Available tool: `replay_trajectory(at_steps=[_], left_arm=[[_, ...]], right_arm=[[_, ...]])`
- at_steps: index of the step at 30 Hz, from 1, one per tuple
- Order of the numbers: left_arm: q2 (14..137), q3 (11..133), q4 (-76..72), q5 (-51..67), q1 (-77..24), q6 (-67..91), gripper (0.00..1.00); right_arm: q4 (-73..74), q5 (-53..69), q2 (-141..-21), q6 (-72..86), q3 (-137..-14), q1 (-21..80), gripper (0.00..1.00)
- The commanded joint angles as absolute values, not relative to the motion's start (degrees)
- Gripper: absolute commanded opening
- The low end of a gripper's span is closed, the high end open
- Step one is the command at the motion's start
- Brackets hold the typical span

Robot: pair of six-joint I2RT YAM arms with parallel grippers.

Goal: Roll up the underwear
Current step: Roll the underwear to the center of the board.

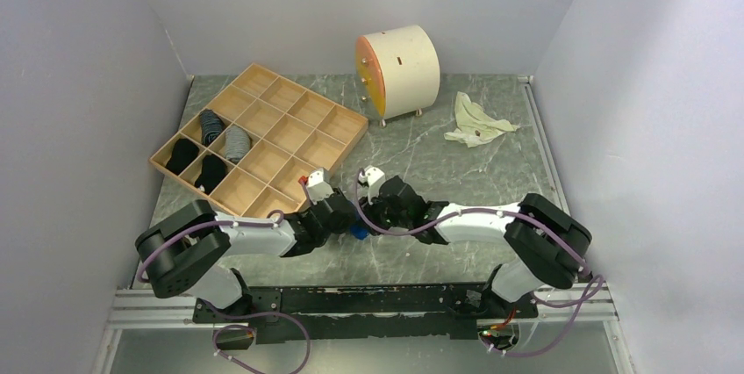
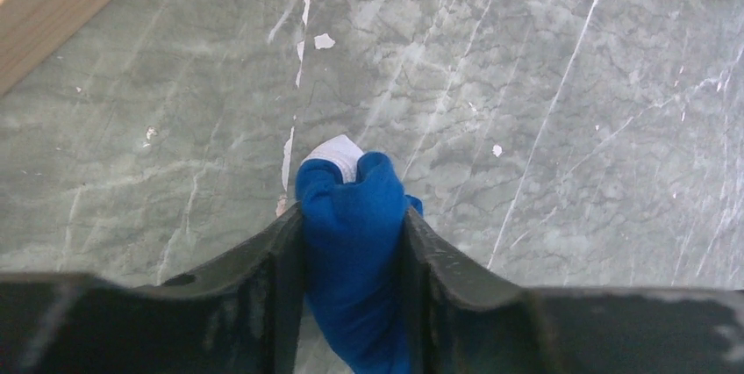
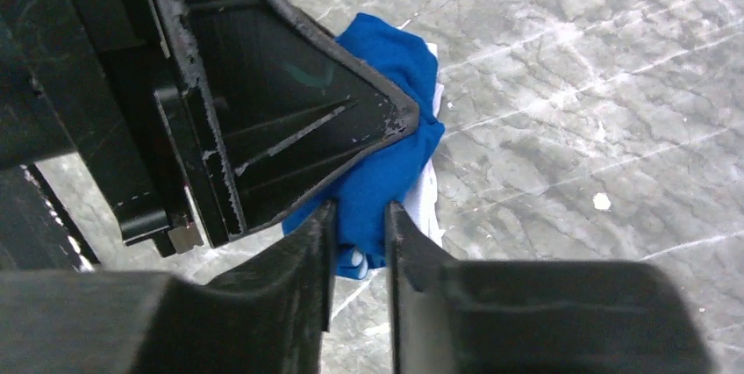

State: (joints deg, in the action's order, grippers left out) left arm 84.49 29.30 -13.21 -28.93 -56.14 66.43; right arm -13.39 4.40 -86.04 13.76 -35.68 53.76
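Two tools, left tool (image 2: 353, 220) and right tool (image 3: 360, 209), the left opening around and the right closing on one bunched blue underwear (image 2: 355, 277) from facing sides, low over the marbled surface (image 2: 570, 128) near its middle, presumably so the half-formed roll cannot spring loose.

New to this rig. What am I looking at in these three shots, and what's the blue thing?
Two robot arms are bolted to the near edge of a marble-look table. The wide picture comes from a fixed camera above and behind them. The other two come from a camera on each wrist, looking down at what that arm grips. The left pincer is opening around and the right pincer is closing on the same bunched blue underwear, mid-table. Also on the table: a wooden divider tray with a few dark rolled items in its left compartments, a cream drum with an orange face, and a crumpled pale cloth.
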Motion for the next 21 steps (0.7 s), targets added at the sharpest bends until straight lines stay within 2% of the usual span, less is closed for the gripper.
replay_trajectory(at_steps=[1, 3, 4, 11, 16, 21], left_arm=[[84.4, 28.0, -6.2, -26.3, -56.8, 65.0, 0.48], [84.3, 27.8, -8.1, -25.0, -56.7, 64.5, 0.6], [84.7, 28.5, -7.9, -24.2, -56.7, 64.7, 0.63], [86.8, 29.2, -8.2, -22.0, -56.7, 66.6, 0.72], [86.7, 28.3, -10.2, -21.5, -56.7, 67.1, 0.73], [90.0, 28.8, -12.5, -19.5, -56.8, 66.7, 0.64]], right_arm=[[-17.8, 5.9, -87.3, 15.0, -32.0, 52.9, 0.17], [-21.2, 8.6, -87.5, 18.4, -27.8, 51.3, 0.07], [-23.4, 9.4, -87.7, 20.5, -25.9, 50.5, 0.04], [-35.5, 12.7, -89.1, 30.2, -17.9, 46.5, 0.01], [-39.9, 13.9, -92.2, 33.6, -16.1, 44.9, 0.01], [-43.9, 15.6, -94.5, 35.3, -14.9, 43.9, 0.02]])
